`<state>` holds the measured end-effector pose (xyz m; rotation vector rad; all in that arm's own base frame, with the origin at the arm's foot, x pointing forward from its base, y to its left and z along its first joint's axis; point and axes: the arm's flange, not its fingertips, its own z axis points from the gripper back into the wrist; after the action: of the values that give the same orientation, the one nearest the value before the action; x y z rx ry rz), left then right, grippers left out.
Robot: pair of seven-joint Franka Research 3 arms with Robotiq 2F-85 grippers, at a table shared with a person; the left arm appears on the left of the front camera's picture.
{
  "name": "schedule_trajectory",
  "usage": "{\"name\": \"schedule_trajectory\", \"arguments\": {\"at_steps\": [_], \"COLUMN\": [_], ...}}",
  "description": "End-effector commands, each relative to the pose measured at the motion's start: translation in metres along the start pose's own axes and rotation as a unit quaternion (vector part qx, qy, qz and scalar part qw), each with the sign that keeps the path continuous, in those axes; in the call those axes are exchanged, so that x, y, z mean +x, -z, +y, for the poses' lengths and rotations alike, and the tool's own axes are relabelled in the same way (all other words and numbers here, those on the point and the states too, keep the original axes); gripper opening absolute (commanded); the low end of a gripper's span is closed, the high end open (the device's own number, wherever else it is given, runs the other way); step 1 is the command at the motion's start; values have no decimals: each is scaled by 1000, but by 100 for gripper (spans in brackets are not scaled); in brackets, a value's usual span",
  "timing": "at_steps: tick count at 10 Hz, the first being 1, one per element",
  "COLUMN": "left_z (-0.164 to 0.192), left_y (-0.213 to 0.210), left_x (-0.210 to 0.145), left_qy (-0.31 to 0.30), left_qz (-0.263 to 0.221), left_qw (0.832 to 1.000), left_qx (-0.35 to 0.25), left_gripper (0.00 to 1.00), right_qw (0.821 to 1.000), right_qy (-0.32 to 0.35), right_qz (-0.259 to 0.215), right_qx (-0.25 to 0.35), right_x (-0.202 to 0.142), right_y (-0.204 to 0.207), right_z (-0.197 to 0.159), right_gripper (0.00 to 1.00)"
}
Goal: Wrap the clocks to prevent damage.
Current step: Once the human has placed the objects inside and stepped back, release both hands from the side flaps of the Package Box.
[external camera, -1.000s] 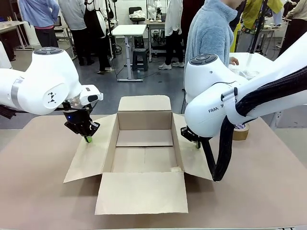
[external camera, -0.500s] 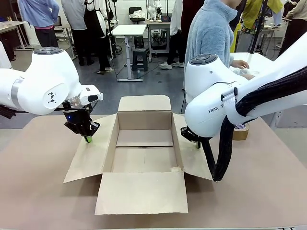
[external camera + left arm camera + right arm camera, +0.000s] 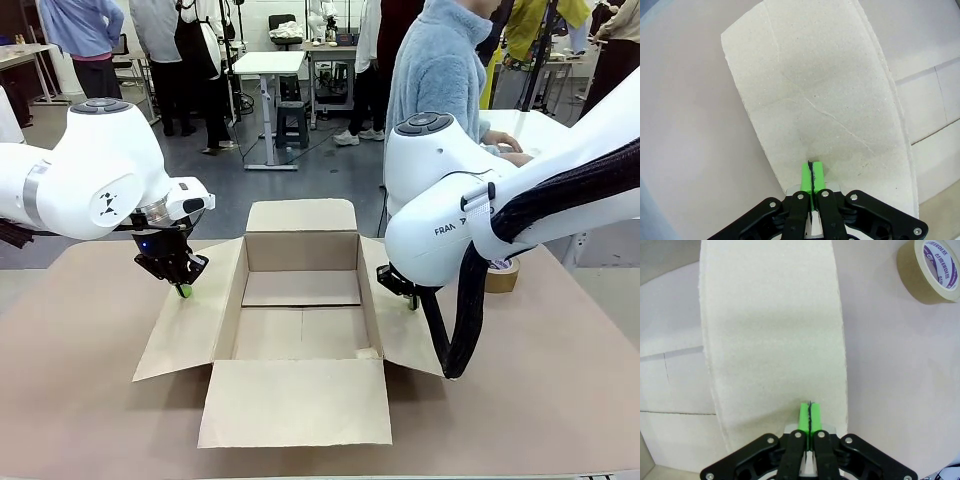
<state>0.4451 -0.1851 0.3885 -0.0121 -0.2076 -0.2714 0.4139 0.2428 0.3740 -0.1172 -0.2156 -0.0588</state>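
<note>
Front view takes in the whole cardboard box [image 3: 300, 252], all four flaps folded out, on the brown table [image 3: 80, 400], and a person in a light blue top at a white side table [image 3: 550, 128] beyond.

Left wrist view: left gripper [image 3: 811, 172], green pads pressed together, tips on the left flap [image 3: 815, 90]. Right wrist view: right gripper [image 3: 810, 415], pads together too, on the right flap [image 3: 772, 330], with purple print legible on the tape roll [image 3: 932, 270].

Count: one box, one tape roll, two grippers.

Clocks bundle [image 3: 497, 150] is hard to make out, something pale by the person's hands on the side table, well apart from both grippers.
</note>
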Motion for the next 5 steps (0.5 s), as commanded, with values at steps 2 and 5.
{"name": "schedule_trajectory", "arguments": {"at_steps": [2,5], "left_z": [0,0], "left_y": [-3,-3], "left_x": [-1,-1], "left_qy": [0,0], "left_qz": [-3,-3], "left_qw": [1000,1000], "left_qx": [1,1], "left_gripper": [1,1], "right_qw": [1000,1000], "right_qy": [2,2], "right_qz": [3,3], "right_qx": [-2,-2], "right_x": [-1,-1], "right_y": [2,2], "right_z": [0,0], "right_gripper": [1,1]}}
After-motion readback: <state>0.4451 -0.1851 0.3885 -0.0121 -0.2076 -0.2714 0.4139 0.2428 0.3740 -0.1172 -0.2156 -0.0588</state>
